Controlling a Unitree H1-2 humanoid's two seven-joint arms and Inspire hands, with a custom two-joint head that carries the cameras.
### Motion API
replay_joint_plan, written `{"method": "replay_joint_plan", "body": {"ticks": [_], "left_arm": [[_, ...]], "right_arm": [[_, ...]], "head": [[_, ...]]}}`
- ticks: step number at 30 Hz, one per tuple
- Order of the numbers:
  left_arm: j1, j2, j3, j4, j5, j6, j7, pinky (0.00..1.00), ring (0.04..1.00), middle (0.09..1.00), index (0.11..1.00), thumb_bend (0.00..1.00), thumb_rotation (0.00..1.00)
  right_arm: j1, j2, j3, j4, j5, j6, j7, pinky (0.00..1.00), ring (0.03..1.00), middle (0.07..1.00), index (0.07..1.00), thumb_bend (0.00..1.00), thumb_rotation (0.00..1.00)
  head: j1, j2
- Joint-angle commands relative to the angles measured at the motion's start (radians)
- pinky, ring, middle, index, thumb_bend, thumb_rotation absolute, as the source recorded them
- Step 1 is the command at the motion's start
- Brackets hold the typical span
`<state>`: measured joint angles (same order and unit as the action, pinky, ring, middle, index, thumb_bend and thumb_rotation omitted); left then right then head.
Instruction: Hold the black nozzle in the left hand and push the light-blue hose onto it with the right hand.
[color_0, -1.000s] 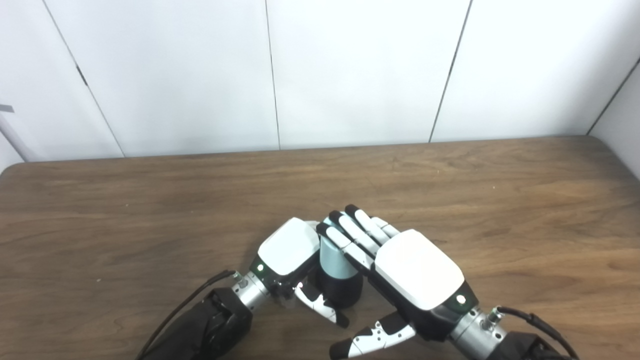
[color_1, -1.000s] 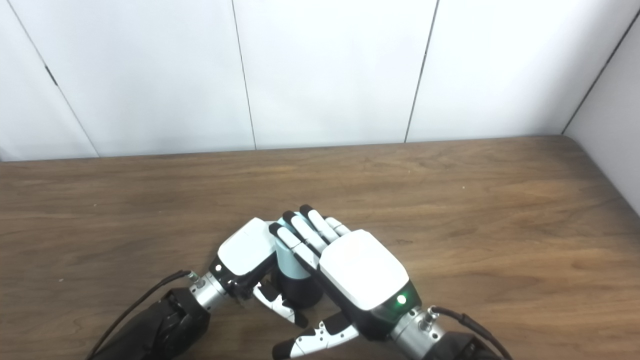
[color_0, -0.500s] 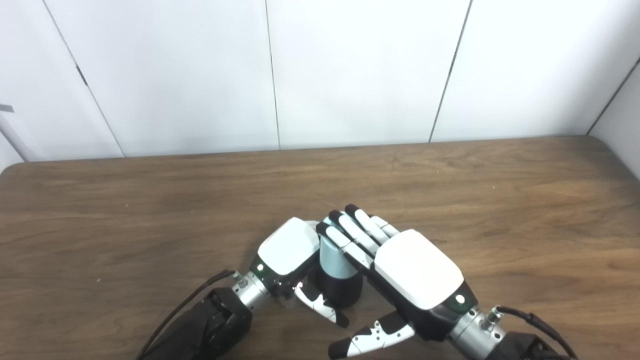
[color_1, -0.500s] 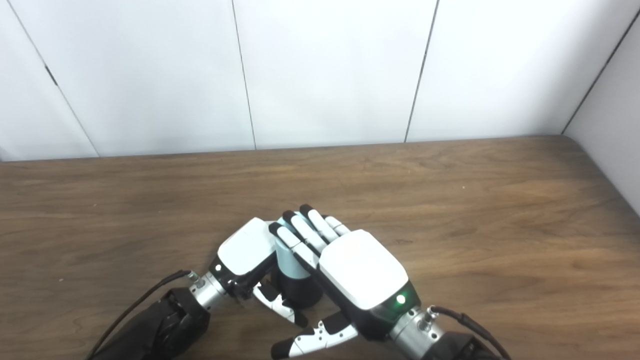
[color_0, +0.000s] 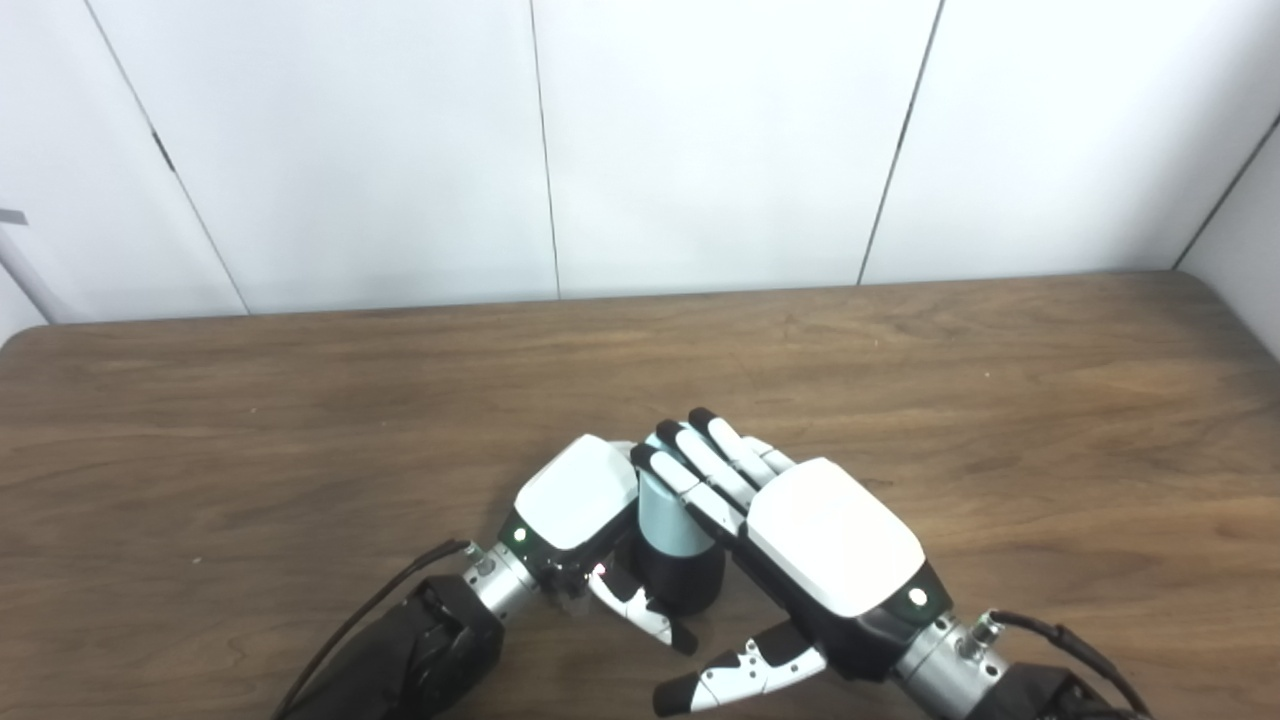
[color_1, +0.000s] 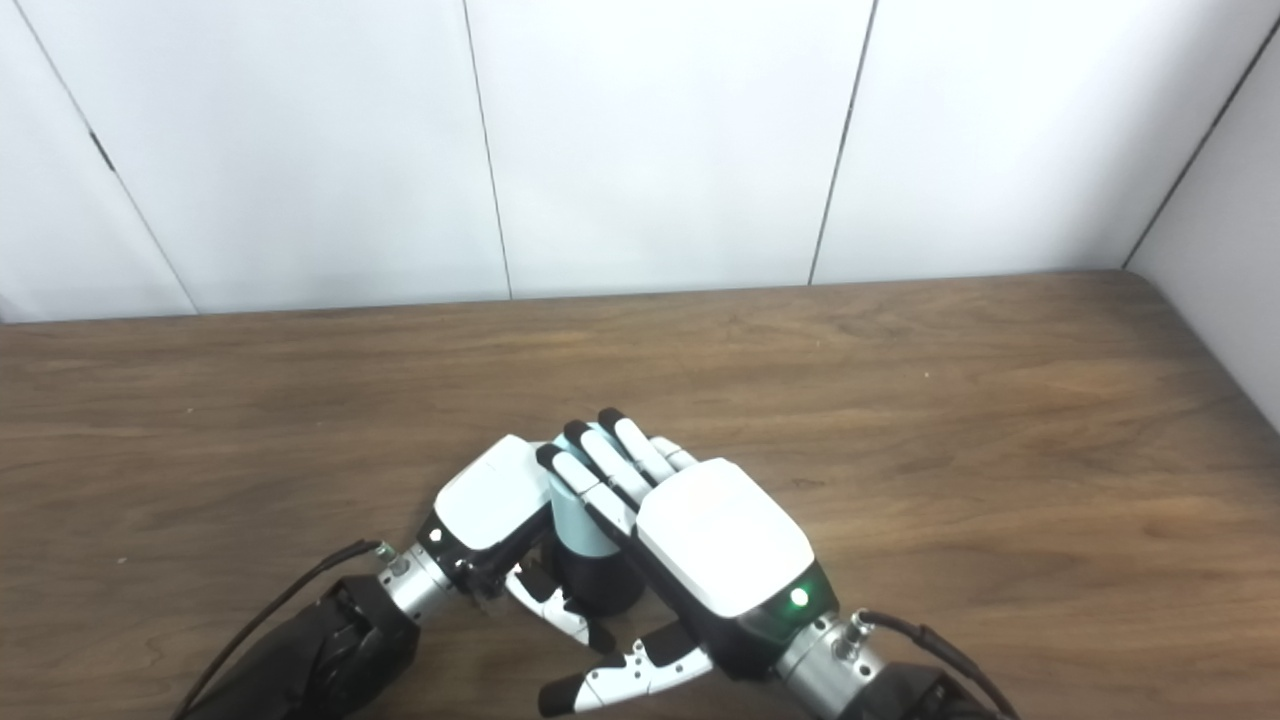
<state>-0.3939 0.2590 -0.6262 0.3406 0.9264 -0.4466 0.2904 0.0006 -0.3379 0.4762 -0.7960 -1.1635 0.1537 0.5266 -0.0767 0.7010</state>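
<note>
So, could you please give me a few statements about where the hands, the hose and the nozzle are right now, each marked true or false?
1. The light-blue hose stands upright on top of the black nozzle. True.
2. The right hand rests flat on the table, far from the hose. False: its fingers lie over the top of the hose.
3. The left hand is at the left side of the hose and nozzle. True.
4. The right hand's thumb is wrapped tightly round the nozzle. False: it sticks out toward the near edge, apart from the nozzle.
5. The wooden table carries several tools beside the hands. False: none is visible.
</note>
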Motion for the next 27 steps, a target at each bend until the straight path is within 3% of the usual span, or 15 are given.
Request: {"method": "replay_joint_plan", "body": {"ticks": [1,5,10,14,20,27], "left_arm": [[0.289,-0.099,-0.084,0.15,-0.042,-0.023,0.111,0.57,0.455,0.461,0.505,0.5,0.0],[0.295,-0.099,-0.072,0.139,-0.059,-0.022,0.073,0.59,0.445,0.465,0.515,0.5,0.0],[0.295,-0.101,-0.07,0.137,-0.056,-0.022,0.072,0.59,0.419,0.487,0.524,0.5,0.0],[0.295,-0.102,-0.067,0.138,-0.052,-0.021,0.066,0.59,0.436,0.496,0.499,0.5,0.0],[0.3,-0.108,-0.053,0.131,-0.044,-0.018,0.043,0.6,0.424,0.495,0.513,0.5,0.0],[0.303,-0.109,-0.051,0.129,-0.042,-0.022,0.054,0.59,0.428,0.489,0.52,0.5,0.0]], "right_arm": [[0.128,-0.095,0.113,0.175,0.116,-0.055,0.248,0.85,0.916,0.935,0.902,0.81,0.99],[0.144,-0.092,0.101,0.179,0.131,-0.102,0.101,0.8,0.864,0.887,0.862,0.83,0.94],[0.156,-0.088,0.096,0.196,0.156,-0.139,-0.064,0.71,0.782,0.816,0.789,0.83,0.89],[0.158,-0.091,0.097,0.211,0.185,-0.158,-0.152,0.67,0.744,0.781,0.748,0.8,0.88],[0.154,-0.103,0.11,0.221,0.201,-0.153,-0.186,0.68,0.758,0.789,0.746,0.79,0.86],[0.15,-0.115,0.127,0.219,0.188,-0.129,-0.153,0.7,0.779,0.808,0.772,0.81,0.86]], "head": [[0.0,0.001],[0.0,0.002],[0.0,0.002],[0.0,0.001],[0.0,0.001],[0.001,0.003]]}}
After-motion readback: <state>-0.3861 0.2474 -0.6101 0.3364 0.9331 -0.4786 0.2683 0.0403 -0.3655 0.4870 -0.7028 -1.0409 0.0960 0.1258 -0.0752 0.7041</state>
